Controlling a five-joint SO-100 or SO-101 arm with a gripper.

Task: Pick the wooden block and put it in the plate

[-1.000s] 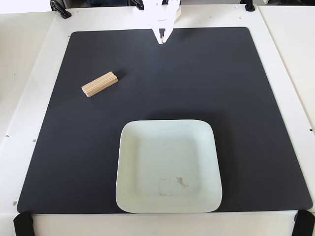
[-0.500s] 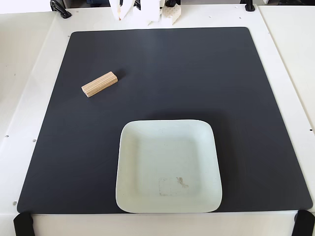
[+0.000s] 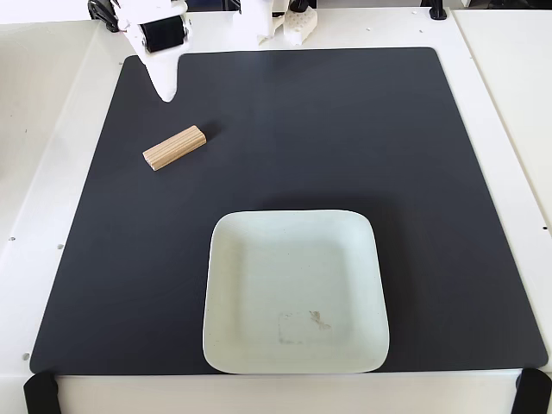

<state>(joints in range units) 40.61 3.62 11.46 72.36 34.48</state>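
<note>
The wooden block (image 3: 174,147) is a small pale tan bar lying at a slant on the left part of the black mat (image 3: 362,129). The plate (image 3: 293,267), a pale mint rounded square with a faint smudge near its front, sits at the mat's front middle with nothing in it. My gripper (image 3: 167,93) hangs over the mat's back left corner, a short way behind the block and apart from it. Its white fingers show as one tapered point, closed together with nothing held.
The mat covers most of a white table (image 3: 52,172). Black clamps sit at the front corners (image 3: 39,392) and along the back edge. The arm's base and some white parts (image 3: 289,21) stand at the back middle.
The gripper swung from the back middle of the mat to the back left and came down towards the block. Block and plate have not moved.
</note>
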